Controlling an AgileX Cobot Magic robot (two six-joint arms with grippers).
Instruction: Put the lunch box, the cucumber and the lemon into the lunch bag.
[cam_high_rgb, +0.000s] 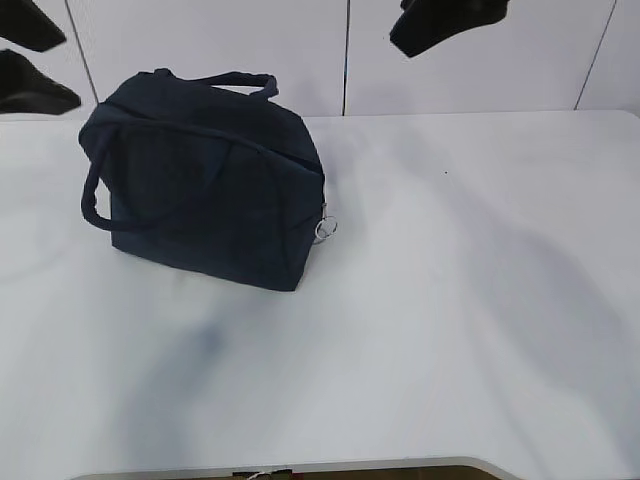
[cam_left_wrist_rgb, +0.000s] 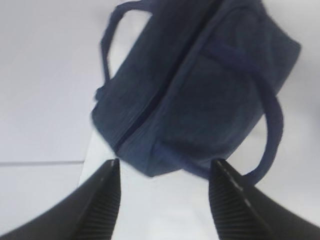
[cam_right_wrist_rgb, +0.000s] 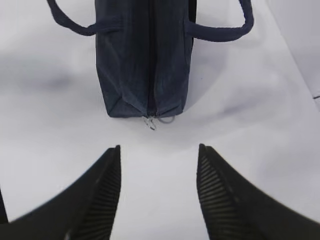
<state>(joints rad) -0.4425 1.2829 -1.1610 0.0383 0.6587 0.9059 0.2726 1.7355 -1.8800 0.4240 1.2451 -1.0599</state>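
While the lunch bag sits zipped shut in the upper left of the exterior view, on the white table, we see no lunch box, cucumber or lemon in any view, so we judge that the packing is either finished or that those items lie out of frame; we cannot tell which. Its zipper line runs closed along the top, with the silver ring pull hanging at the end that faces the middle of the frame, and both loop handles droop to either side.

Our left gripper hangs above the bag, at the bottom of its wrist view, jaws parted and empty. Our right gripper likewise stands released with nothing between its pads, aimed at the bag's ring-pull end, well apart from it.

What could go wrong from here, in our judgement: a descending finger may snag a slack handle and drag or tip the light fabric bag. If the bag must be opened, the small ring is easy to miss. Soft sides could also fold under any push.
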